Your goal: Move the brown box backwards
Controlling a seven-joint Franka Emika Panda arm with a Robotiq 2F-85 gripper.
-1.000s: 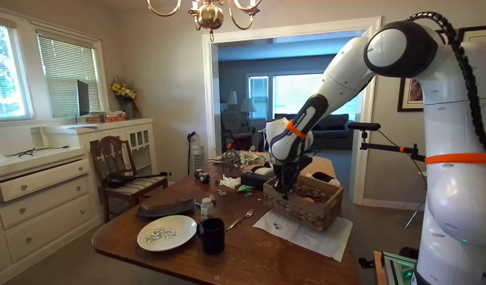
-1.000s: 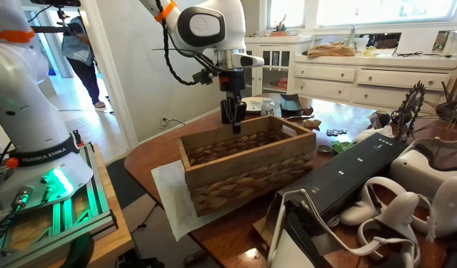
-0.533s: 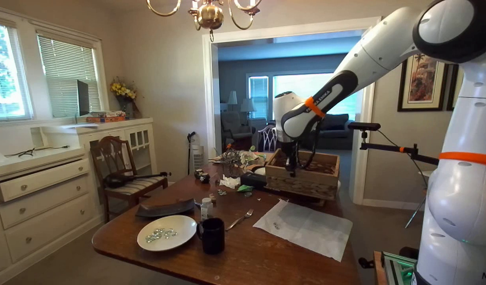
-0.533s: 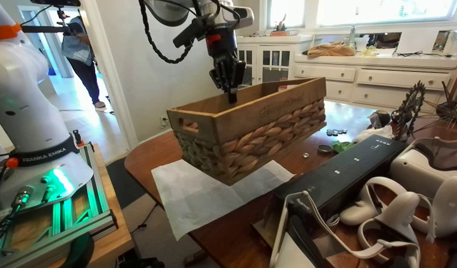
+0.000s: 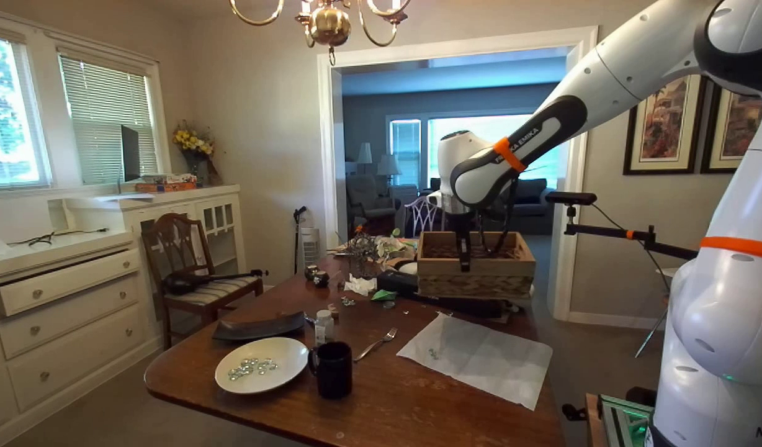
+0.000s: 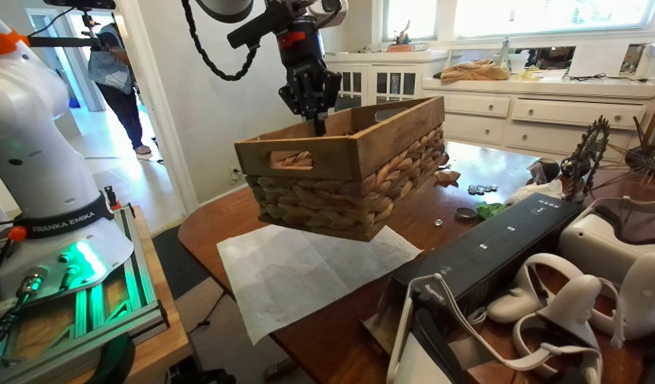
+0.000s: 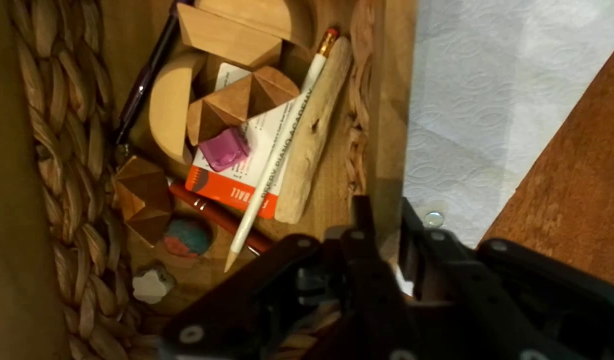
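The brown box (image 5: 504, 272) has wooden rims and woven sides; it also shows in an exterior view (image 6: 317, 202). It hangs above the table, over and behind the white paper sheet (image 5: 480, 360), turned at an angle. My gripper (image 5: 465, 264) is shut on its long side wall, one finger inside and one outside. In the wrist view the gripper (image 7: 383, 202) has the box wall between its fingers. Inside the box lie a white pencil (image 7: 274, 160), a driftwood stick (image 7: 314, 135), wooden blocks (image 7: 244, 97) and a pink piece (image 7: 223, 149).
A long black box (image 6: 487, 240) and white headsets with controllers (image 6: 562, 298) lie beside the brown box. A black mug (image 5: 334, 370), a white plate (image 5: 288, 372), a dark tray (image 5: 260, 328) and a fork (image 5: 376, 345) stand on the table (image 5: 418, 403).
The box has been lifted off the paper sheet, carried toward the back of the table and turned. The arm has drawn back with it; the paper sheet is now uncovered.
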